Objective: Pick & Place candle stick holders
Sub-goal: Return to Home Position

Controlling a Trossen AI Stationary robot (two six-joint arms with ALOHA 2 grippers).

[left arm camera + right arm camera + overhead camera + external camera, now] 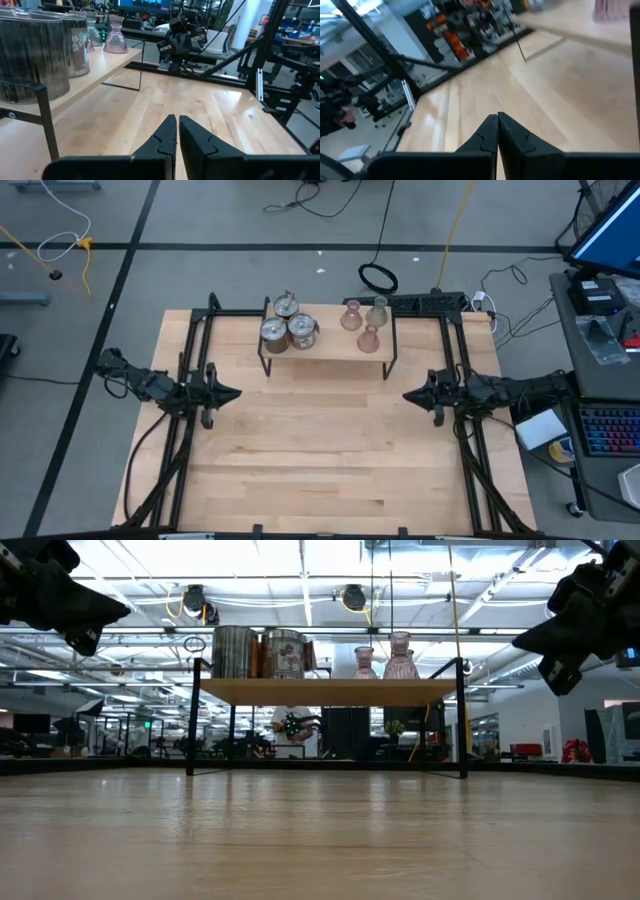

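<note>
Three round silver-bronze metal holders and three pink and greenish glassy holders stand on their bases on a small raised wooden shelf at the table's far middle; they also show in the low view. My left gripper is shut and empty at the table's left, above the wood. My right gripper is shut and empty at the table's right.
The shelf stands on thin black legs. Black frame rails run along the table's left and right sides. The bare wooden table top lies between and in front of the arms. A desk with a keyboard stands to the right.
</note>
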